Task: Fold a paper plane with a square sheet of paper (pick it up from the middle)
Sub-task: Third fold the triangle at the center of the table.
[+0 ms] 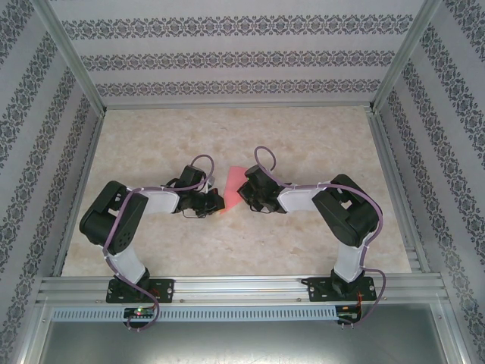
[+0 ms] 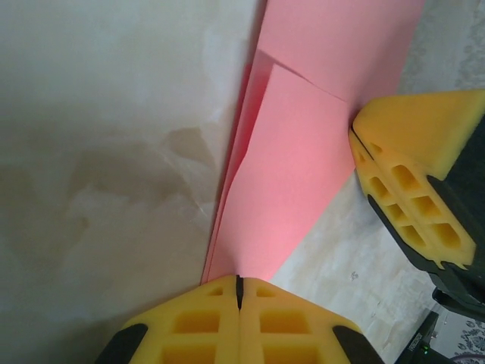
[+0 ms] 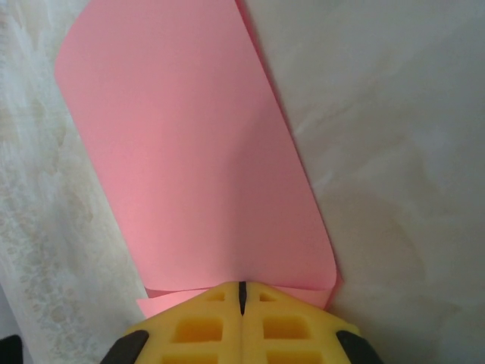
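The salmon-pink sheet of paper [image 1: 232, 180] sits folded at the middle of the table, between my two grippers. In the left wrist view the folded sheet of paper [image 2: 295, 174] shows layered edges and narrows down into my left gripper [image 2: 239, 282], whose yellow jaws are shut on its tip. My right gripper's fingers [image 2: 413, 197] touch the sheet's right edge there. In the right wrist view the sheet of paper [image 3: 189, 152] curls over at its near edge, where my right gripper [image 3: 242, 288] is shut on it. From above, the left gripper [image 1: 214, 203] and right gripper [image 1: 244, 189] stand close together.
The marbled tabletop [image 1: 303, 144] spreads wide behind and beside the arms. Aluminium frame posts [image 1: 72, 57] and patterned walls [image 1: 227, 53] enclose it on three sides. A metal rail [image 1: 242, 287] runs along the near edge.
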Robot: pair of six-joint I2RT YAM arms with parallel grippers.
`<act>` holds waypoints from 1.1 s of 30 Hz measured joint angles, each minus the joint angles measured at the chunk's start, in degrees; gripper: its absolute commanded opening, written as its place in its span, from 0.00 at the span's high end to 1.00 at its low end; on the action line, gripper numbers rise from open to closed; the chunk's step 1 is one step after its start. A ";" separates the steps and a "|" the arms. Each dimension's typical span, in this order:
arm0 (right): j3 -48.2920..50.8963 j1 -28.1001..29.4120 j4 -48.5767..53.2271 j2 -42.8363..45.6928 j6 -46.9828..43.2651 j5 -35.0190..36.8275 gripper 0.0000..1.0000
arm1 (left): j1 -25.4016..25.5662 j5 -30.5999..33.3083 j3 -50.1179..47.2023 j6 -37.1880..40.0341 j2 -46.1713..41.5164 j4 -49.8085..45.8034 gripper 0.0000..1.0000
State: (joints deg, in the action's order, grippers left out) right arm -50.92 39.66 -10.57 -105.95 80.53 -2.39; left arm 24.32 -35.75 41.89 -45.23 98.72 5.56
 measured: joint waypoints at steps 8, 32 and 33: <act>-0.24 -1.31 3.10 1.29 -11.23 -2.16 1.00 | 0.07 0.13 0.59 1.51 0.31 -1.25 1.00; 1.73 4.31 -6.19 -0.87 -13.35 -5.27 1.00 | 0.07 0.15 2.32 2.64 0.98 -4.20 1.00; 2.12 3.89 -6.88 -0.87 -13.51 -5.81 1.00 | 0.07 0.20 2.43 2.64 1.01 -4.48 1.00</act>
State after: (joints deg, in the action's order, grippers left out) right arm -48.80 43.55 -17.45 -106.83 67.02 -8.21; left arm 24.38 -35.55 44.31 -42.59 99.72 1.08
